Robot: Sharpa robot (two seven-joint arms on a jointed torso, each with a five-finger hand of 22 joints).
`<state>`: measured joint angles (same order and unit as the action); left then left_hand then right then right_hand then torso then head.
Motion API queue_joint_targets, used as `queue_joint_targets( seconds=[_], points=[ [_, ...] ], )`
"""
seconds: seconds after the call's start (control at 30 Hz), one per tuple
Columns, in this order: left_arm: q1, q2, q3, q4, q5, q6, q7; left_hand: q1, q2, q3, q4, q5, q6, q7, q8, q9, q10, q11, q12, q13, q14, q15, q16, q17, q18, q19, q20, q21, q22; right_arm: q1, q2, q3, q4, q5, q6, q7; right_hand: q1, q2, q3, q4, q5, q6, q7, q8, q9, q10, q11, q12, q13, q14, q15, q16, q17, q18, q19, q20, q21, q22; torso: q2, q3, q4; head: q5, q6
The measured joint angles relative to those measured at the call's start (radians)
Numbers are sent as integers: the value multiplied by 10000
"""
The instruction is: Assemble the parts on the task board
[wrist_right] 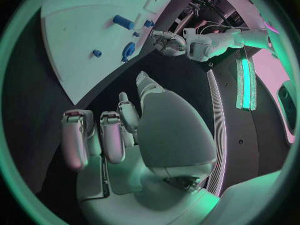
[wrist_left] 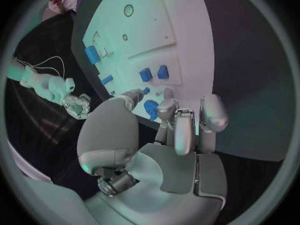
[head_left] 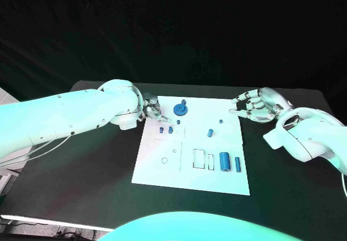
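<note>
The white task board [head_left: 163, 150] lies mid-table. My left hand [head_left: 152, 111] hovers over its far left corner, fingers bent and apart, holding nothing. A round blue part [head_left: 180, 109] lies just right of that hand, and shows through the gap between thumb and fingers [wrist_left: 150, 109]. Two small blue parts [head_left: 165, 129] stand side by side below the hand, also seen from the left wrist [wrist_left: 154, 74]. My right hand [head_left: 254, 106] hangs off the board's far right corner, loosely bent and empty. A blue cylinder [head_left: 225, 161] and a thinner one [head_left: 237, 163] lie near the board's front right.
Small blue parts lie mid-board: a short pin [head_left: 210, 132], a tiny one [head_left: 220, 121] and another [head_left: 178, 121]. Empty rectangular slots [head_left: 199, 158] and a round hole [head_left: 164, 160] mark the board's front. Black table [head_left: 87, 191] surrounds the board.
</note>
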<state>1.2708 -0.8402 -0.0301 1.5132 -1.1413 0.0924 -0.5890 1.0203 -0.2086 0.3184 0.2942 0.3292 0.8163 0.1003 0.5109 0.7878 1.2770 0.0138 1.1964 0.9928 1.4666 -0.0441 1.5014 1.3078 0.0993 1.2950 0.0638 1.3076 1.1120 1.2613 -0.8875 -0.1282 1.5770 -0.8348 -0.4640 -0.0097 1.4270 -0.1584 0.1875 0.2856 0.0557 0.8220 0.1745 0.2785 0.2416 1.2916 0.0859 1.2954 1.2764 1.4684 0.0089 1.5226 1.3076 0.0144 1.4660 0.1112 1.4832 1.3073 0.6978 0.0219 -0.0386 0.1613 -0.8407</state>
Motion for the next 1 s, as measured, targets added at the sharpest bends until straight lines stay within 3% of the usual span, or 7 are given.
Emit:
queue_joint_targets(
  seconds=[0.1, 0.17, 0.23, 0.33, 0.4, 0.6, 1.0],
  points=[
    [1, -89, 50, 49, 131, -305, 77, 106, 106, -339, 4, -334, -36, 36, 0, -145, -284, 141, -233, -464, -19, 21, -29, 0, 0, -134, 117, -128, -262, -5, -4, -1, -3, 1, 0, 0, 0, 0, -13, 13, 0, 0, 0, 0, 0, 0, 0, 0, 0, 0, 0, 0, -1, 0, 0, 0, -3, 0, 1, 2, 1, 2, 15],
    [3, -145, 66, 51, 332, -615, 241, 306, 306, -627, -4, -357, -360, 185, 0, -297, -1613, 288, -1533, -2177, -105, 231, -703, -393, 315, -1251, 213, -1175, -1771, -9, -8, -2, -5, 1, 0, 0, 0, 0, -13, 13, 0, 0, 0, 0, 0, 0, 0, 0, 0, 0, 0, 0, 0, 0, 0, 0, -2, 0, 2, 2, 6, 4, 34],
    [3, -160, 59, 20, 571, -973, 549, 823, 414, -668, -4, -345, -723, 346, 103, -420, -2635, 472, -2344, -3047, -865, 399, -1661, -1693, 672, -2549, 339, -2546, -3489, -11, -11, -2, -5, 2, 0, -1, 0, 0, -13, 13, 0, 0, 0, 0, 0, -3, 4, 0, 0, 0, 0, 0, -1, 0, 0, 0, -2, 0, 2, 6, 11, 4, 43],
    [4, -132, -44, -24, 761, -1469, 1106, 2381, 186, -273, -4, -270, -1435, 678, 143, -811, -3994, 826, -3402, -3939, -3440, 759, -4303, -5076, 705, -3679, 665, -4171, -4786, -13, -20, -2, -5, 2, -1, -1, 0, 0, -13, 13, 0, 0, 0, 0, 1, -36, 36, 0, 0, 0, 0, 0, -2, 0, 0, 0, -2, 0, -1, 9, 20, -14, 56],
    [-32, -86, -117, -51, 790, -1857, 1641, 3439, -19, 195, -62, -270, -1746, 786, 107, -1253, -4631, 1005, -4158, -4650, -4433, 951, -5285, -5897, 705, -4075, 883, -5073, -5352, -13, -24, -2, -5, 2, -3, -1, 0, 0, -13, 13, 0, 0, 0, 0, 0, -36, 36, 0, 0, 0, 0, 0, -2, 0, 0, 0, -2, 0, 0, 9, 25, -26, 76],
    [-373, 133, -277, -136, 191, -3113, 3688, 4524, -545, 691, -79, -270, -2047, 689, -265, -2598, -4748, 1025, -5852, -6526, -4317, 966, -5507, -6580, 706, -3705, 879, -5535, -5693, -15, -41, -2, -15, 3, -13, -1, 0, 0, -13, 13, 0, 0, 0, 0, 1, -36, 36, -40, -15, 0, 0, 0, -2, 0, 0, 0, -1, 8, 6, 1, 20, -55, 111],
    [-529, 744, -542, -611, -2135, -3867, 5056, 4929, -336, -730, -30, -316, -1684, 402, -88, -3779, -5226, 1039, -5866, -7366, -4051, 909, -4379, -6617, 704, -3351, 811, -5186, -5387, -29, -40, -1, -26, 2, -17, 4, 0, 0, -13, 13, 0, 0, 0, 0, -8, -36, 35, -39, -14, 0, 0, 0, -3, 0, 0, 0, -1, 7, 11, 5, 1, -69, 173]
  ],
)
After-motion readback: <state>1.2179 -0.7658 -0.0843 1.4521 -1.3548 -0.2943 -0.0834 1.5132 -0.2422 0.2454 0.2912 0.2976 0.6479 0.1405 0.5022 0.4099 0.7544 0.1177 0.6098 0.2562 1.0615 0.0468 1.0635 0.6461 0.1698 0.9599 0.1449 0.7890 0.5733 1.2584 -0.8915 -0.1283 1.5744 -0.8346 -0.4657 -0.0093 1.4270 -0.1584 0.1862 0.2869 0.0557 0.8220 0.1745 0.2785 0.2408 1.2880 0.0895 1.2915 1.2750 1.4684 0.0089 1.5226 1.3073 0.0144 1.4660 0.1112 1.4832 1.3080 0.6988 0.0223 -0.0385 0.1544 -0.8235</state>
